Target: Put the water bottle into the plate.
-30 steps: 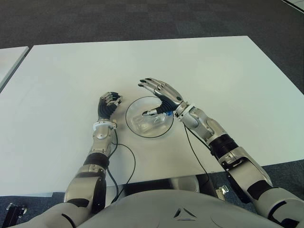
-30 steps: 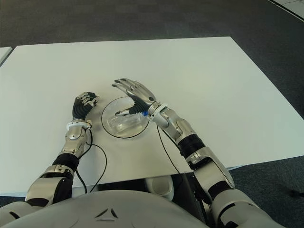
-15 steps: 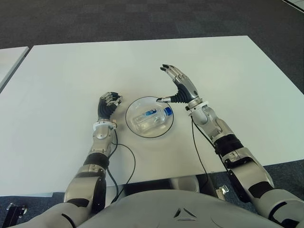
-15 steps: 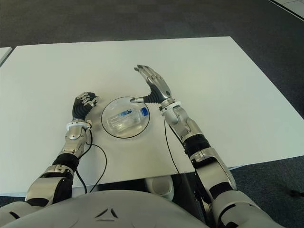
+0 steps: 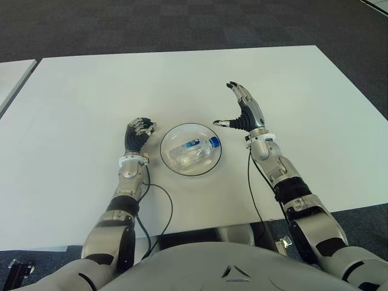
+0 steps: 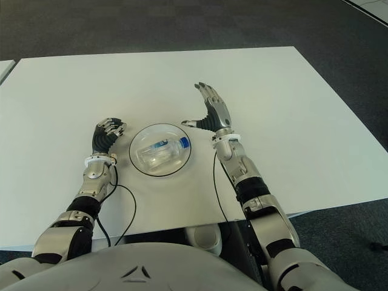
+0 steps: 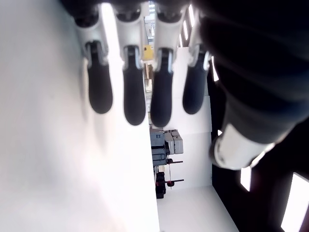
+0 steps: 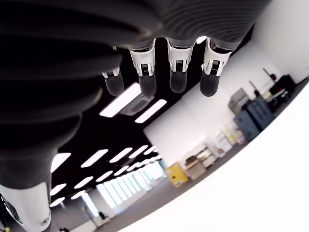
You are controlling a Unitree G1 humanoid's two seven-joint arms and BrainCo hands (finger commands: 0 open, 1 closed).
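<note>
The right hand point(image 5: 244, 113) has drawn back from the plate point(image 5: 172, 137) toward the bench's point(image 5: 91, 91) right edge, fingers spread wide, holding nothing. The water bottle point(image 5: 193, 150) lies on its side in the plate. The left hand point(image 5: 138, 133), fingers curled, shows just left of the plate.

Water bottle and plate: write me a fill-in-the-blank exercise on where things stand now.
1. The water bottle lies on its side in the ____.
2. The right hand, fingers spread, holds ____.
3. The left hand shows on the plate's ____ side.
4. The bottle's cap is ____ in colour.

Missing words: plate; nothing; left; blue
</note>
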